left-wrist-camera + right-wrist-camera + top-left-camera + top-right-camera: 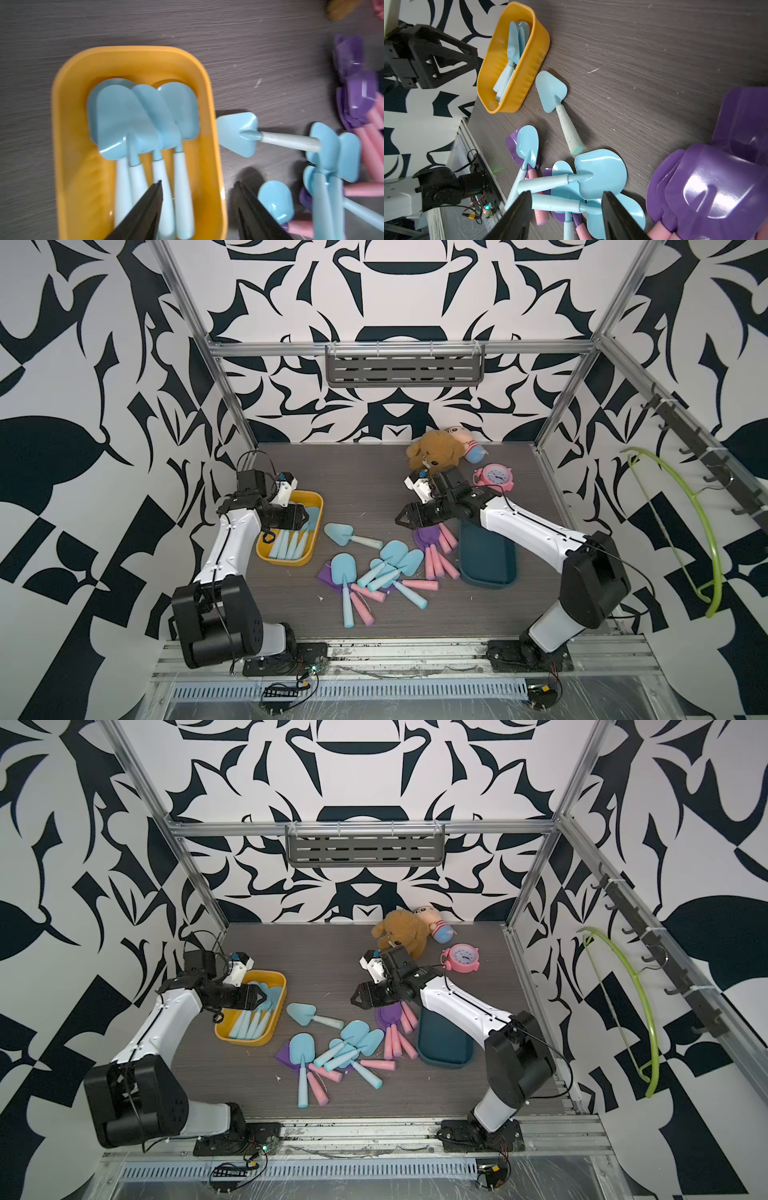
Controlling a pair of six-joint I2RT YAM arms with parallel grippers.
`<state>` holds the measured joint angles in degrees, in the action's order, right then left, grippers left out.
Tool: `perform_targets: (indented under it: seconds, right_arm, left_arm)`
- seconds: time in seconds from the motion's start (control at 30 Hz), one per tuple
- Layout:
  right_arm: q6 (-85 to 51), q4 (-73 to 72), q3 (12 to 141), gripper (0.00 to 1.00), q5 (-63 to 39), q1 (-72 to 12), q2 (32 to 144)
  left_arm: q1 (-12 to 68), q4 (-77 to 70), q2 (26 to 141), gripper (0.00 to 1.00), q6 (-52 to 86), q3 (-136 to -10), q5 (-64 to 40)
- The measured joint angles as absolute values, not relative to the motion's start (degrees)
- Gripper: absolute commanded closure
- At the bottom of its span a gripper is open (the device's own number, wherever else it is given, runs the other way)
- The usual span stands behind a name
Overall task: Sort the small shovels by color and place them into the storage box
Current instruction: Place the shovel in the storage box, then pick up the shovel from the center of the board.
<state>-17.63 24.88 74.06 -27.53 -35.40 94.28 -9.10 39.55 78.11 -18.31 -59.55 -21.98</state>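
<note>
Hovering over the yellow oval plastic storage box, your left gripper has its jaws well apart with nothing between them. Several light-blue toy shovels with pale handles lie side by side inside that box. Your right gripper hangs above the dark wood-grain table, its jaws also apart and empty. It is near a stack of purple-bladed shovels with pink handles, which lies just beside the dark teal plastic tray and, as far as I can tell, not in it.

Watch the mixed pile in the middle of the table. Blue and purple shovels cross over one another there, so closing on one handle may drag or lift a neighbour of the wrong colour into the wrong box.

The handles look smooth and tapered, so a grip near the thin end could let a shovel slide out mid-carry.

The lone blue pointed shovel lies close to the yellow box. A low sweep of your left arm could knock it away or shove the box.

Both arms can reach the same pile, so take turns or they may collide.

The purple stack sits partly under your right wrist. A straight descent could press on the blades and scatter them.
</note>
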Motion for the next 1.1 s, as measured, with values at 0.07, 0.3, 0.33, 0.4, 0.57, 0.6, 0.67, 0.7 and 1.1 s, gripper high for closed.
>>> perform_targets:
  seconds: [0.07,0.3,0.33,0.4,0.57,0.6,0.67,0.7,1.1]
  right_arm:
    - [-15.2,27.66,77.58,0.42,-26.24,-36.73,96.25]
    - [-8.21,35.77,90.08,0.43,-23.14,-40.73,107.96]
    - [-7.2,37.1,92.51,0.43,-22.81,-41.36,110.52]
    - [-5.72,38.74,96.47,0.44,-22.09,-42.24,114.83]
    - [-3.09,42.74,105.82,0.44,-20.49,-44.16,124.68]
    - [-2.7,43.62,107.5,0.44,-20.25,-44.47,126.32]
    - [-2.11,44.84,110.45,0.44,-19.84,-45.04,129.05]
    - [-1.85,45.32,111.74,0.44,-19.68,-45.36,130.34]
    - [-0.49,48.88,125.03,0.47,-18.06,-47.31,142.08]
  left_arm:
    - [-9.08,40.69,76.99,0.34,-19.73,-58.85,-25.41]
    - [-9.08,42.81,74.89,0.3,-21.87,-58.04,-31.09]
    - [-9.1,42.89,74.67,0.3,-21.93,-58.04,-31.46]
    - [-9.1,43.18,74.43,0.3,-21.98,-58.04,-31.81]
    - [-9.1,43.86,74.41,0.3,-21.96,-58.04,-31.99]
    - [-9.1,43.94,74.41,0.29,-21.96,-58.04,-31.99]
    - [-9.1,43.99,74.41,0.29,-21.93,-58.04,-32.01]
    - [-9.1,43.99,74.41,0.29,-21.93,-58.04,-32.01]
    - [-9.1,43.94,74.41,0.29,-21.67,-58.04,-33.69]
